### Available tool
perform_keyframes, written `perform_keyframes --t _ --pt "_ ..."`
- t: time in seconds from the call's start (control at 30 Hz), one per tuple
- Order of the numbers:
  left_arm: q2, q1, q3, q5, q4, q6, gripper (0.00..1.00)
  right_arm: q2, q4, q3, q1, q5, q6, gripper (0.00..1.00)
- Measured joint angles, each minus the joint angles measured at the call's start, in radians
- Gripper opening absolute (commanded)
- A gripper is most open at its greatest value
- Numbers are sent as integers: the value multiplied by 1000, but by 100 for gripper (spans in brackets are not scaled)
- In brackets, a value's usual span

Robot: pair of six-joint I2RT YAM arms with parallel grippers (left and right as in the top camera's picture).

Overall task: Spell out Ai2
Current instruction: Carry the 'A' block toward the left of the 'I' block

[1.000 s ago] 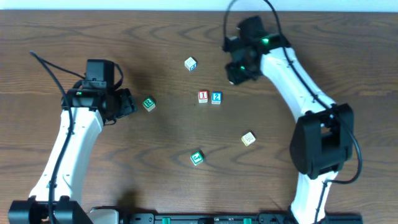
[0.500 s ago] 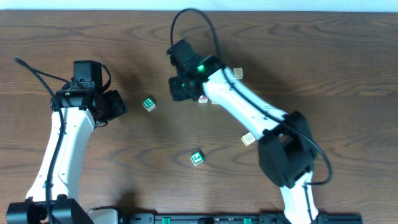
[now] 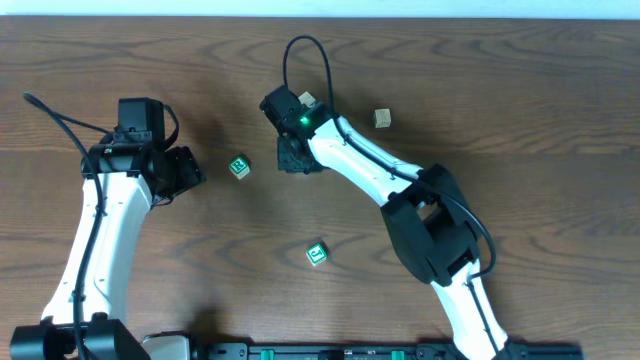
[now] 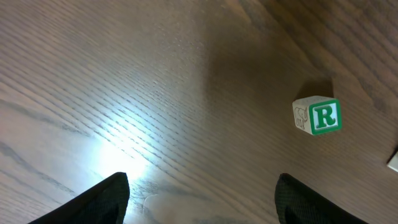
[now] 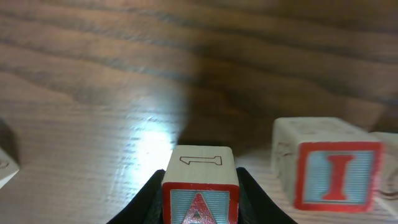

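Surface: dark brown wood-grain tabletop (image 3: 520,90), with a bright glare patch in each wrist view. Of the room, only a thin pale strip shows past its far edge.

Landmark: green-lettered wooden R cube (image 4: 317,116).
- Left gripper (image 3: 190,168): just beside the R cube, fingers spread wide, nothing between them.
- Right gripper (image 3: 294,158): near the R cube on its opposite side, clamped on the red-framed wooden A cube (image 5: 199,198).
- Red-lettered I cube (image 5: 329,169): just beside the A cube, not touching it.
- Second green-lettered cube (image 3: 316,254): nearer the arm bases than the R cube.
- Plain tan cube (image 3: 382,118): well apart, beyond the right gripper.
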State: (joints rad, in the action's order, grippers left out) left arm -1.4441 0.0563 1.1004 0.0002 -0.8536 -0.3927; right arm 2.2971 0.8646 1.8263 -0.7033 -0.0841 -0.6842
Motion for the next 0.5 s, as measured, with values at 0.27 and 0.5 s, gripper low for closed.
perform_keyframes --t 0.27,0.5 --pt "0 0 0 0 13 0 77 0 -17 0 0 -75 -21 1" --pt "0 0 0 0 17 0 77 0 -22 0 0 -97 -21 1"
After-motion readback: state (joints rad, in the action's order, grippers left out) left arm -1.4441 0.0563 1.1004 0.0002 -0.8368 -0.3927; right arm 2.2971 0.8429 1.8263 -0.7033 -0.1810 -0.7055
